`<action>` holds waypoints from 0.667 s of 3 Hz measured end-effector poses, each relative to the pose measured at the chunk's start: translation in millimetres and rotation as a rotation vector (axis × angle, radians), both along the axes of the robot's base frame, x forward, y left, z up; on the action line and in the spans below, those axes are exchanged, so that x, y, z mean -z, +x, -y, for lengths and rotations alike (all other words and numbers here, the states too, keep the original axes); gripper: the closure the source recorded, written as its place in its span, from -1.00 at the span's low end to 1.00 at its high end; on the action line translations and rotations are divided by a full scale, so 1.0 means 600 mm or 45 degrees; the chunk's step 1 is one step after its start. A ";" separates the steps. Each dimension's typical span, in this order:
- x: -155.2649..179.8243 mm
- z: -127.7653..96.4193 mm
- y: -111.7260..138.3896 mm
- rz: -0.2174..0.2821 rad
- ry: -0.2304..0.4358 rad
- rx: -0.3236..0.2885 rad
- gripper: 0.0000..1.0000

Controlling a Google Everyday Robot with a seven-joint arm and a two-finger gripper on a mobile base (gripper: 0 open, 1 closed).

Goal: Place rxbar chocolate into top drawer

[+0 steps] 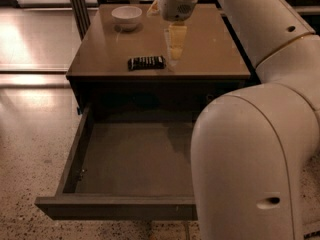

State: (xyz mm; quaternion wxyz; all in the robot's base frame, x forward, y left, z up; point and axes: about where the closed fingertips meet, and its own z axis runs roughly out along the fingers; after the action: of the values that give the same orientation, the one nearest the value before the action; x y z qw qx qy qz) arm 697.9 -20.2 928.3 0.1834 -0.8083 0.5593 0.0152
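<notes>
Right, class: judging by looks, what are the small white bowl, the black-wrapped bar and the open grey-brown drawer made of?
White bowl: likely glazed ceramic, smooth sheen. Black-wrapped bar: plastic or foil wrapper, printed white lettering. Grey-brown drawer: matte painted wood or laminate, no glare. The gripper hangs over the tabletop, beside the bar.

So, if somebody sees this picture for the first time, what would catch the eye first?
The big white robot arm fills the right foreground, and its hand hangs over the brown cabinet top, just right of the small black-wrapped bar with white lettering. Below, the wide grey-brown top drawer stands pulled open, its bare bottom showing. A small white bowl sits near the top's far left corner.
</notes>
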 end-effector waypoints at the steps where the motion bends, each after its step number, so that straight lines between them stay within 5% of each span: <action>1: 0.034 -0.055 0.060 0.015 -0.008 -0.074 -1.00; 2: 0.060 -0.082 0.092 0.022 -0.008 -0.093 -1.00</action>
State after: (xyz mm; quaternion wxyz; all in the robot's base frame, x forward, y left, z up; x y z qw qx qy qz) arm 752.9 29.2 892.1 0.1851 -0.8288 0.5279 0.0130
